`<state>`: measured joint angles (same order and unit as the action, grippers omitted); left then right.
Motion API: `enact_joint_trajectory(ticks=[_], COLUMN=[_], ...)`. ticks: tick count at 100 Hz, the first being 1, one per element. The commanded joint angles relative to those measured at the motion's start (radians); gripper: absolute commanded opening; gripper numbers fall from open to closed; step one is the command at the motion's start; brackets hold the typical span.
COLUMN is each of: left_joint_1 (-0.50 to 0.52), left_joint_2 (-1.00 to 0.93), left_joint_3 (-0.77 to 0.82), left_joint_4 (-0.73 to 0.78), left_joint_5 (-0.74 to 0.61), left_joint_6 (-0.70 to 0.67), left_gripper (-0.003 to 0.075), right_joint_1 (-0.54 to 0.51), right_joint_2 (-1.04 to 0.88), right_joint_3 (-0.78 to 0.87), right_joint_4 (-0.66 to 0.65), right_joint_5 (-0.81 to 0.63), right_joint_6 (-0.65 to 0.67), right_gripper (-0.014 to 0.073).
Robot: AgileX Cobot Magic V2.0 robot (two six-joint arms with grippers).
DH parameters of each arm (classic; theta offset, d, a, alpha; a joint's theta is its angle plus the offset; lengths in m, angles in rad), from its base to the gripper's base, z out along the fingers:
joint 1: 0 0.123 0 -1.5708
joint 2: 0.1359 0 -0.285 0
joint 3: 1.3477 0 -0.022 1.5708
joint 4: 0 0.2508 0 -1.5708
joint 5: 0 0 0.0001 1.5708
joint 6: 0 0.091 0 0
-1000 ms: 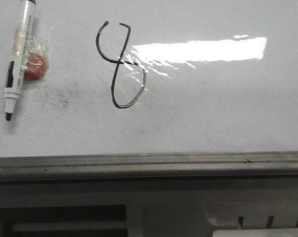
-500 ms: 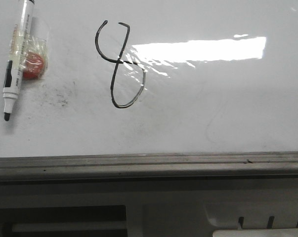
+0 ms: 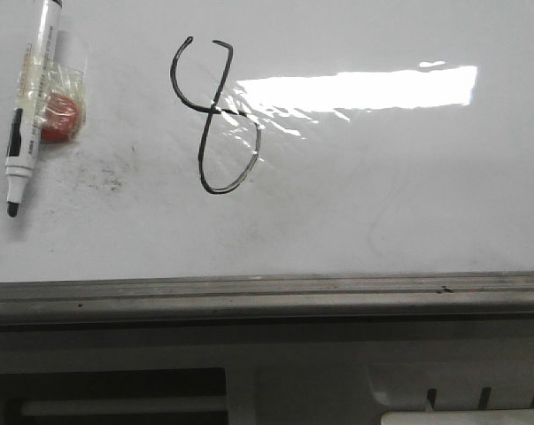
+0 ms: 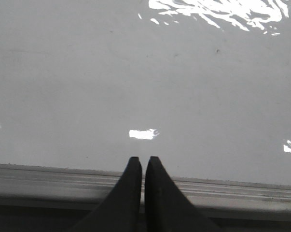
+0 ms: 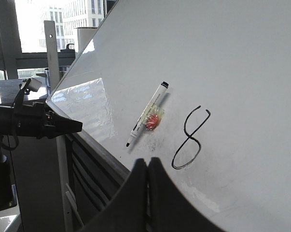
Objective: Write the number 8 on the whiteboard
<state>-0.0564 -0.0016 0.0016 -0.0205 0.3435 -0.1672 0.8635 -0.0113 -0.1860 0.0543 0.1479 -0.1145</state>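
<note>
And there it sits, the thin black hand-drawn number 8 (image 3: 215,115), inked on the upper left part of the large glossy white whiteboard (image 3: 382,204), its top loop not joined and its lower loop rounder, with a bright bar of light glare running off to its right. To the left of the figure, well apart from it, lies a white marker pen with a black tip (image 3: 27,106), uncapped, nib toward the grey metal frame strip (image 3: 267,292) along the board's near edge; a small red round piece under clear tape (image 3: 58,118) is stuck against the pen's barrel. The left end effector (image 4: 143,166) hangs just over that frame strip, its two black fingers pressed almost together with nothing between them. The right end effector (image 5: 147,166) is likewise closed and empty, clear of the board, with the figure and the pen both beyond its tips.
</note>
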Motion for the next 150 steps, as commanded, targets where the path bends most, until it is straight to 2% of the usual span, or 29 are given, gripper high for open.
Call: enact_joint_trajectory(ticks=[1,25,31,36,59,116,129,150], left_joint_1=[0.005,0.005,0.005,0.005,0.005,0.005,0.005,0.005], left_joint_2=[-0.032,-0.032,-0.032,-0.032,-0.032,-0.032,-0.032,-0.032], left_joint_3=[0.032,0.032,0.032,0.032,0.032,0.032,0.032,0.032], left_joint_4=[-0.001,-0.001,-0.001,-0.001,-0.001,-0.001,-0.001,-0.001], left_joint_5=[-0.037,-0.037,-0.037,-0.037,-0.037,-0.037,-0.037,-0.037], left_joint_6=[-0.006,-0.006,-0.006,-0.006,-0.006,-0.006,-0.006,-0.006], left_gripper=[-0.0020,-0.0020,-0.0020,-0.0020,-0.0020,-0.0020,-0.0020,-0.0020], right_joint_1=[-0.002,-0.011,-0.036,-0.060,-0.215,-0.734,-0.779,-0.783], right_joint_2=[-0.019,-0.019,-0.019,-0.019,-0.019,-0.019,-0.019,-0.019], right_joint_3=[0.004,0.211,0.199,0.199,0.209,0.209,0.209,0.209], right_joint_4=[-0.010,-0.010,-0.010,-0.010,-0.010,-0.032,-0.054,-0.101], right_joint_5=[-0.110,-0.263,-0.093,-0.014,0.159,0.158,0.148,0.151], right_joint_6=[-0.010,-0.010,-0.010,-0.010,-0.010,-0.010,-0.010,-0.010], right_gripper=[-0.0063,-0.0063,-0.0063,-0.0063,-0.0063,-0.0063,-0.0063,-0.0063])
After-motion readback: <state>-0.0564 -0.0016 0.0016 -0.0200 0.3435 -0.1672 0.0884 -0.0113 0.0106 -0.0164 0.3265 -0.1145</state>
